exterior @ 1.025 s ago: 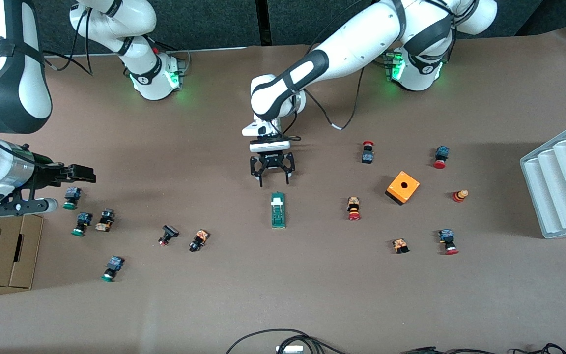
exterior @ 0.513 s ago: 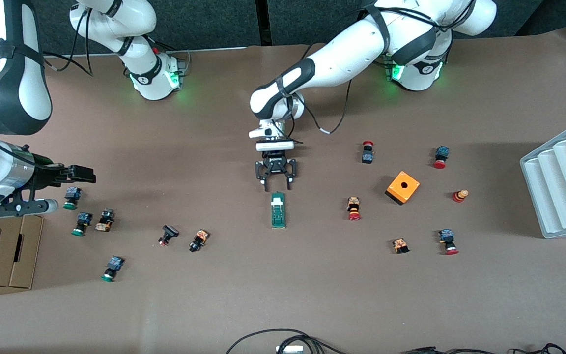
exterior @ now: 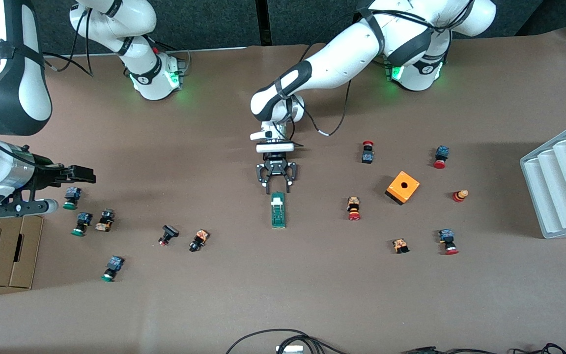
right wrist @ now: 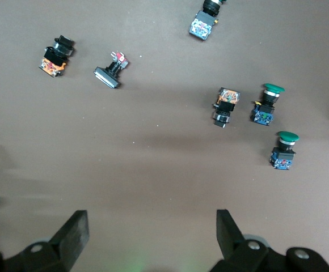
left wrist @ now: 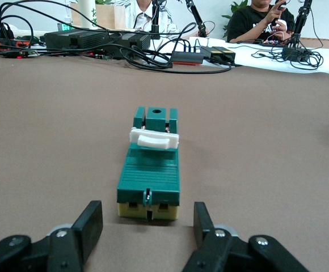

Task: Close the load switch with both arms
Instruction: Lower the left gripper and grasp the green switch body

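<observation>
1. The task was hardly begun: the load switch (exterior: 277, 210) lay untouched in the middle of the front view, its white lever (left wrist: 154, 139) not yet pushed.
2. My left gripper (exterior: 276, 184) hovered just above its upper end, fingers (left wrist: 91, 222) partly open and wider than the switch, holding nothing.
3. My right gripper (exterior: 62, 189) waited at the frame's left edge, wide open and empty.
</observation>
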You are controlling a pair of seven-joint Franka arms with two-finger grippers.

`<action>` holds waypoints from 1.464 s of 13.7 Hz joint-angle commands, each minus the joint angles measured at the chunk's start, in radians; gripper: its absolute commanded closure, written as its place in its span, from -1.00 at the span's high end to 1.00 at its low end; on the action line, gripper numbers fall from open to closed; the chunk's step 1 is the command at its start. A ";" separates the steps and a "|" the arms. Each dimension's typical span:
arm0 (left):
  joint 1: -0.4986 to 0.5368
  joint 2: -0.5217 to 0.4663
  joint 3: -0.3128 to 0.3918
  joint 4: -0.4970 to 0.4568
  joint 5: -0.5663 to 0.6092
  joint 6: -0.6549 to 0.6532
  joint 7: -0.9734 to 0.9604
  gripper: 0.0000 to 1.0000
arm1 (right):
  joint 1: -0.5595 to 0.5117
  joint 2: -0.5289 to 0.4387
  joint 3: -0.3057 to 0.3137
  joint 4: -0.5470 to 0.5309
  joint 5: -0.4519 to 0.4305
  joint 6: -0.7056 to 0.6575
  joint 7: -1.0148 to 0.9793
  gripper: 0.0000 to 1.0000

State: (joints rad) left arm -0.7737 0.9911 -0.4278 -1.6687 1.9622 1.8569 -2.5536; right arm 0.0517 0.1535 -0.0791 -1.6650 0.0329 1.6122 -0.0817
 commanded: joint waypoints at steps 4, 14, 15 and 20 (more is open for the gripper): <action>-0.027 0.040 0.032 0.038 0.044 -0.010 -0.008 0.30 | -0.006 0.011 0.001 0.018 0.016 -0.031 -0.029 0.99; -0.039 0.049 0.049 0.040 0.052 -0.018 -0.008 -0.32 | 0.089 0.069 0.016 0.034 0.171 0.046 -0.029 0.98; -0.039 0.049 0.049 0.040 0.052 -0.018 -0.008 -0.32 | 0.115 0.070 0.016 0.036 0.170 0.057 -0.027 0.98; -0.041 0.049 0.061 0.040 0.052 -0.018 -0.008 -0.32 | 0.184 0.100 0.019 0.036 0.137 0.149 -0.030 0.98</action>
State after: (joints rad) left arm -0.8060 1.0066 -0.3881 -1.6614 1.9963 1.8266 -2.5532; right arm 0.2243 0.2186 -0.0565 -1.6623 0.1802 1.7423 -0.1055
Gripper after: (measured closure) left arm 0.515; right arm 0.009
